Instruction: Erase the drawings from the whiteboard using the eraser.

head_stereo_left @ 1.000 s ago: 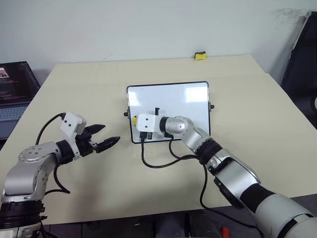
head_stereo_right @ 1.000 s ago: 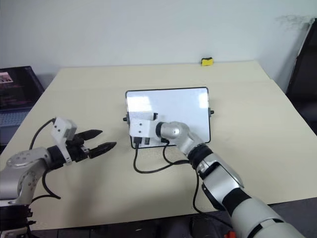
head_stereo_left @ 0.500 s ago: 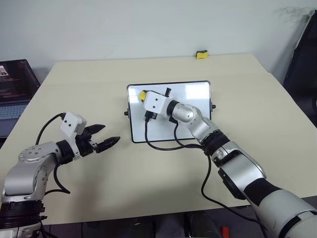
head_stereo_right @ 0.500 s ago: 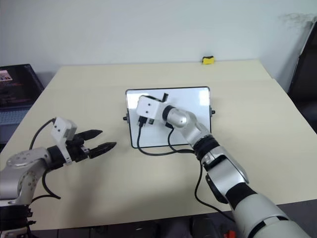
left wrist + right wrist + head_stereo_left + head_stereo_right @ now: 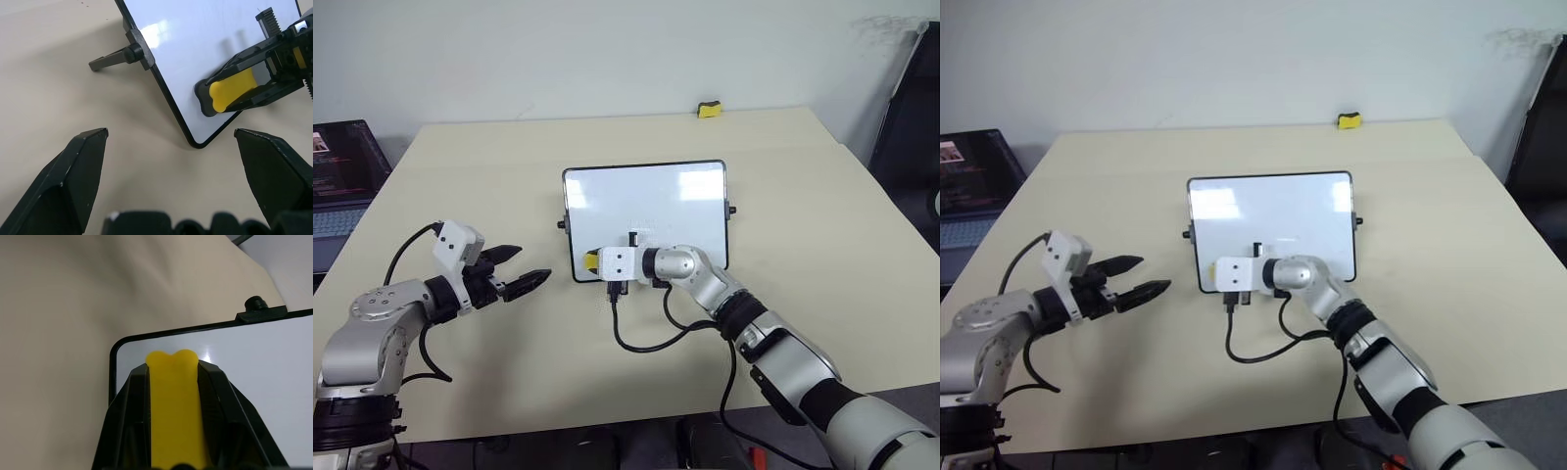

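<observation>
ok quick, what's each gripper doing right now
Left gripper: open, holding nothing, hovering over the table beside the board.
Right gripper: shut on the small yellow-and-black eraser, at the white black-framed whiteboard's near left corner.

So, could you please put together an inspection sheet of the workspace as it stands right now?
Surface: beige table, flat, no spills seen.
Job's things: whiteboard lies mid-table; faint marker traces in its lower half. Eraser, yellow and black, pressed on the board at its near left corner.
Clutter: second yellow-and-black block at the far edge.
Grippers: right gripper shut on the eraser; left gripper open, off the board to its left, holding nothing.
Cables: black cable loops on the table under the right wrist; another at the left arm.
Surroundings: laptop beyond the left edge; plain wall behind.
</observation>
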### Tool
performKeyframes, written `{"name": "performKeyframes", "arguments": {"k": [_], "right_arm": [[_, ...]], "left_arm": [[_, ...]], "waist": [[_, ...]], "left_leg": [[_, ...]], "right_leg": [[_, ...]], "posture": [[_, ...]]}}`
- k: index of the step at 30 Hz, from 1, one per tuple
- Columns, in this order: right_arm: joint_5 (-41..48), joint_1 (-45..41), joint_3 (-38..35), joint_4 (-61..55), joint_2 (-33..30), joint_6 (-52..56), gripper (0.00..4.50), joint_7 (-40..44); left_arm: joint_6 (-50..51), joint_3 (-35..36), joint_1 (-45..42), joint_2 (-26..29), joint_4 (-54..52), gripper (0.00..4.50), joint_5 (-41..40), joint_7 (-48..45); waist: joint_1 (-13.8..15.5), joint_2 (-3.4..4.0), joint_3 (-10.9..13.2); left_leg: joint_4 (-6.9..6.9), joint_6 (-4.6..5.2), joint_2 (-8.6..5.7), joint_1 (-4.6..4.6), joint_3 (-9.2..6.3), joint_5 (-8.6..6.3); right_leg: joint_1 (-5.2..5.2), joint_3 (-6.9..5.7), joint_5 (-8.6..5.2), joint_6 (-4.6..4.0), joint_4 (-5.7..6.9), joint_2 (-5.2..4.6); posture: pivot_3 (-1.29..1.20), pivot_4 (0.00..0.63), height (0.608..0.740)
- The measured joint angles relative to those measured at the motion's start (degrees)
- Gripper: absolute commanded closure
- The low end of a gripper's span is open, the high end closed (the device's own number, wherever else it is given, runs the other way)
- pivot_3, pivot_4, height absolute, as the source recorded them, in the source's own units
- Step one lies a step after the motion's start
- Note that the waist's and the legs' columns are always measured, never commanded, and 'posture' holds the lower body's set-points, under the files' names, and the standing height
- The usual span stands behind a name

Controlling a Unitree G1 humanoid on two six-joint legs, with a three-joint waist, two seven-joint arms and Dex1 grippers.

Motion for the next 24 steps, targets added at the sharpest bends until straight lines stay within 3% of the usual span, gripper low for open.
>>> {"name": "performKeyframes", "arguments": {"k": [5,12,24], "right_arm": [[4.06,-0.40,-4.25,-4.55,0.23,2.41,3.52,0.17],[2.11,-5.24,-6.48,-0.29,-0.72,2.72,3.52,-10.14],[2.80,1.21,-3.75,-4.56,-0.91,3.63,3.52,-4.01]], "left_arm": [[0.01,0.00,-0.04,0.00,0.00,0.00,0.00,-0.33],[0.01,-0.05,-0.20,-0.01,0.00,0.00,0.02,-0.37],[-0.27,-0.58,-0.82,-0.01,-0.08,0.00,0.02,-1.22]], "waist": [[-0.02,0.01,0.02],[0.00,0.00,0.01],[0.02,0.00,0.00]], "left_leg": [[-0.04,-0.01,0.05,-0.19,-0.01,0.00],[-0.04,-0.05,0.06,-0.50,0.01,0.02],[0.02,-0.02,0.07,-0.44,-0.01,0.01]], "right_leg": [[-0.18,0.00,0.00,-0.01,-0.13,0.00],[-0.44,0.02,0.01,-0.02,-0.23,0.00],[-0.35,-0.01,0.01,-0.02,-0.14,0.01]], "posture": [[0.00,0.150,0.740],[0.00,0.150,0.740],[0.00,0.150,0.740]]}}
